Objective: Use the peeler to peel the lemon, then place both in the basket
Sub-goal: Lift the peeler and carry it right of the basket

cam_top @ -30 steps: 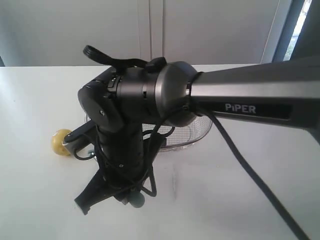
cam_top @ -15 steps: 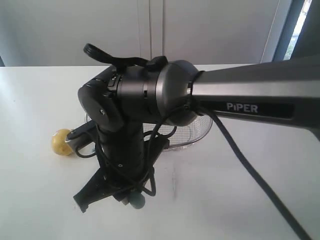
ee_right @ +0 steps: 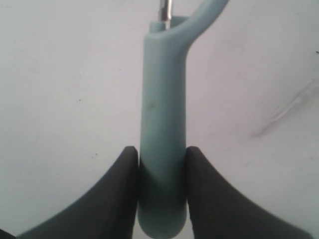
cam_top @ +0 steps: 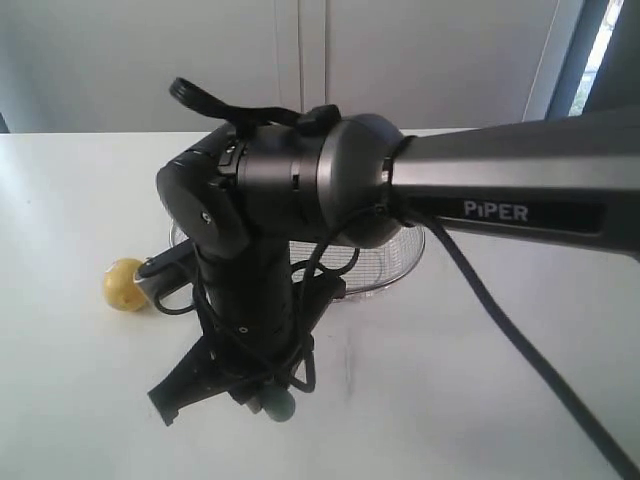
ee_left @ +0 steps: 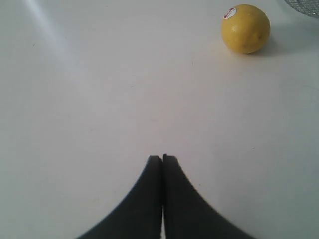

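One dark right arm [cam_top: 500, 205] marked PIPER fills the middle of the exterior view and blocks most of the scene behind it. Its wrist housing and looped wiring cover the near left part of the basket [cam_top: 385, 265], so only the right portion of the silver mesh and rim is visible. A thick black cable [cam_top: 500, 325] hangs from the arm and runs across the white table [cam_top: 520, 420] toward the lower right. Pale cabinet panels [cam_top: 400, 60] stand behind the table.

The lemon [cam_top: 122, 285] rests on the table to the left of the basket and outside it, close to the arm's wrist parts. It is round and yellow with a dimpled skin, and the left wrist view shows a small red-and-white sticker [ee_left: 230, 13] on it. No peeled area is visible.

The left gripper [ee_left: 162, 159] has its jaws pressed together with nothing between them. It is over bare table, well apart from the lemon.

The right gripper [ee_right: 162, 154] clamps the peeler [ee_right: 163, 99] by its thick pale teal handle. The butt end protrudes behind the fingers [ee_right: 124, 169]. Ahead of them, the handle forks into a curved arm beside a metal pin. The blade head lies beyond the frame edge. Whether the peeler touches the table cannot be determined.
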Motion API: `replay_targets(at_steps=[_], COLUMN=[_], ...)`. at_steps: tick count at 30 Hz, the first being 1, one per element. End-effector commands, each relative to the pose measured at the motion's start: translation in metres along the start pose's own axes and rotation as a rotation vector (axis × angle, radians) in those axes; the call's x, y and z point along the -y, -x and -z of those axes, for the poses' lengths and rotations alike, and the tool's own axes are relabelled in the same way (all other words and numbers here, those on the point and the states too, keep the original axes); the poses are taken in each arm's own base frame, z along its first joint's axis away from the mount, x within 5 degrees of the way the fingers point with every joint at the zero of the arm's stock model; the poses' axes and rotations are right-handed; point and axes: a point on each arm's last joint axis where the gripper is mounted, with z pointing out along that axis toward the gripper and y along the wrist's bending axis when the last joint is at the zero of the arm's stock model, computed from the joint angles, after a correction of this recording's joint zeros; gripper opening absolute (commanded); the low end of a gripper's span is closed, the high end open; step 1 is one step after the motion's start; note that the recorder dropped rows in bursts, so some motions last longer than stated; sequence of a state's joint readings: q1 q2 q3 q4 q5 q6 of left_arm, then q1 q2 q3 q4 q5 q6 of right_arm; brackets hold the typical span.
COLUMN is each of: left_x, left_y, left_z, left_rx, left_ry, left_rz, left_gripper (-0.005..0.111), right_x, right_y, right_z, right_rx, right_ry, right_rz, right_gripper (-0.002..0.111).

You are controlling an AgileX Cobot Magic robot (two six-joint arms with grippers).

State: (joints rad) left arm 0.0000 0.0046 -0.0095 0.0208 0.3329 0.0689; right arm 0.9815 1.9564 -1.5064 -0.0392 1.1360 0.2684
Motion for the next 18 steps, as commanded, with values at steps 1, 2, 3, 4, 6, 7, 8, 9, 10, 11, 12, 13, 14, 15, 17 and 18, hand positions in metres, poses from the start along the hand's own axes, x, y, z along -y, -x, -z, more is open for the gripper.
replay_targets(at_steps=[1, 2, 3, 4, 6, 7, 8, 9, 10, 11, 12, 13, 14, 15, 17, 18], left_x=[0.001, 0.001, 0.001, 0.001, 0.001, 0.001, 0.001, 0.001, 0.001, 0.001, 0.001, 0.001, 0.001, 0.001, 0.001, 0.001], left_y=[-0.003, -0.003, -0.003, -0.003, -0.003, -0.003, -0.003, -0.003, -0.003, -0.003, -0.003, -0.003, -0.003, -0.003, -0.003, -0.003], left_z=[-0.001, -0.001, -0.001, -0.001, -0.001, -0.001, -0.001, -0.001, -0.001, -0.001, -0.001, -0.001, -0.001, -0.001, -0.001, -0.001], left_rx=[-0.012, -0.012, -0.012, -0.012, -0.012, -0.012, -0.012, -0.012, -0.012, -0.012, -0.012, -0.012, -0.012, -0.012, -0.012, -0.012], left_ry=[-0.007, -0.007, -0.007, -0.007, -0.007, -0.007, -0.007, -0.007, -0.007, -0.007, -0.007, -0.007, -0.007, -0.007, -0.007, -0.007], left_rz=[0.001, 0.001, 0.001, 0.001, 0.001, 0.001, 0.001, 0.001, 0.001, 0.001, 0.001, 0.001, 0.001, 0.001, 0.001, 0.001], left_gripper=[0.0, 0.0, 0.0, 0.0, 0.0, 0.0, 0.0, 0.0, 0.0, 0.0, 0.0, 0.0, 0.0, 0.0, 0.0, 0.0], right_x=[0.0, 0.001, 0.001, 0.002, 0.002, 0.003, 0.003, 0.003, 0.006, 0.013, 0.016, 0.026, 0.031, 0.042, 0.053, 0.06], right_y=[-0.004, -0.005, -0.005, -0.006, -0.008, -0.008, -0.008, -0.008, -0.008, -0.007, -0.006, -0.006, -0.006, -0.006, -0.008, -0.011], right_z=[0.016, 0.02, 0.022, 0.025, 0.033, 0.038, 0.041, 0.043, 0.046, 0.049, 0.05, 0.054, 0.056, 0.062, 0.066, 0.067], right_rx=[0.015, 0.019, 0.024, 0.03, 0.052, 0.068, 0.085, 0.102, 0.11, 0.119, 0.121, 0.133, 0.138, 0.151, 0.15, 0.146], right_ry=[0.004, 0.005, 0.005, 0.004, 0.01, 0.012, 0.015, 0.017, 0.017, 0.017, 0.016, 0.014, 0.016, 0.018, 0.047, 0.056], right_rz=[-0.005, -0.006, 0.0, 0.003, 0.003, 0.009, 0.047, 0.089, 0.083, 0.066, 0.057, 0.03, 0.016, -0.015, -0.059, -0.062], right_gripper=[0.0, 0.0, 0.0, 0.0, 0.0, 0.0, 0.0, 0.0, 0.0, 0.0, 0.0, 0.0, 0.0, 0.0, 0.0, 0.0])
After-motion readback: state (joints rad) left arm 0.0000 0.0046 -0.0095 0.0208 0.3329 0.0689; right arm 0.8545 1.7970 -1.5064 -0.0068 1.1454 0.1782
